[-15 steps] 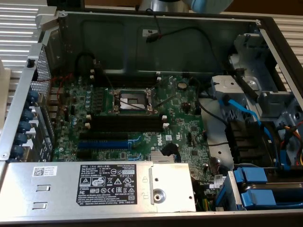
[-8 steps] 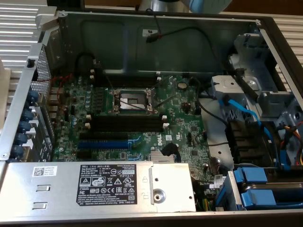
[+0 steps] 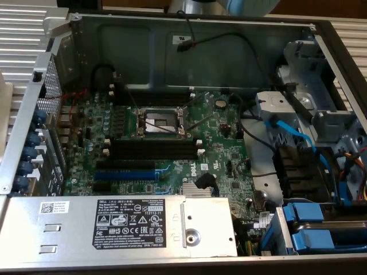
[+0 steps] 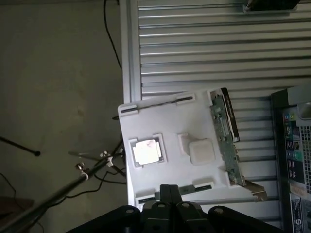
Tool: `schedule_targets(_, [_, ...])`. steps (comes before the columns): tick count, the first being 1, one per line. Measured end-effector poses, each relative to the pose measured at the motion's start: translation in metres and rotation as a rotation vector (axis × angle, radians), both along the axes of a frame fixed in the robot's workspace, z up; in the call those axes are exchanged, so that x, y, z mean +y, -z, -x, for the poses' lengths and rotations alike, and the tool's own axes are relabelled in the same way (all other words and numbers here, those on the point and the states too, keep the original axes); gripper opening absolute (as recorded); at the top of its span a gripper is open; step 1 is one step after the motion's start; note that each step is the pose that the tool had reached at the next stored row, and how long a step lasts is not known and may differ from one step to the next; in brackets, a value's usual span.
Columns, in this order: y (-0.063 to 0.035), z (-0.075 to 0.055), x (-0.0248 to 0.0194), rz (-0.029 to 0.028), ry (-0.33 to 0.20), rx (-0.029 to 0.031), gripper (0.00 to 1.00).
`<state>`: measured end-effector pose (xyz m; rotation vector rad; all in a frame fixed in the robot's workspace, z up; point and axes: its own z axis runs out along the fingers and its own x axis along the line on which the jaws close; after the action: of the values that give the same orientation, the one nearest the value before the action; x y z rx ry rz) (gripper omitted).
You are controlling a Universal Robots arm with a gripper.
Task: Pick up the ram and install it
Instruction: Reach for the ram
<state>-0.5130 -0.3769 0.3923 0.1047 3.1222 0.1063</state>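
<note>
lining up the pick
exterior view: the long black memory slots (image 3: 153, 148) sit bare; the black sticker (image 3: 137, 220) reads "dell". wrist view: my black hand (image 4: 168, 190), pressed together, is at the white plastic tray (image 4: 170, 121) slot holding the thin dark ram stick (image 4: 203, 186) edge-on; i'd pinch centred and lift straight.

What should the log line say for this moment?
gripper: shut, over white tray edge | on tray: chip, card | memory slots: empty | install: not done
</note>
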Motion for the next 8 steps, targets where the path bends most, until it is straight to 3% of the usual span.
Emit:
schedule_targets(4, [0.0001,0.001,-0.004,-0.0002,-0.005,0.0,0.11])
schedule_targets(8, [0.0003,0.0,-0.0127,-0.0003,-0.005,-0.0002,0.11])
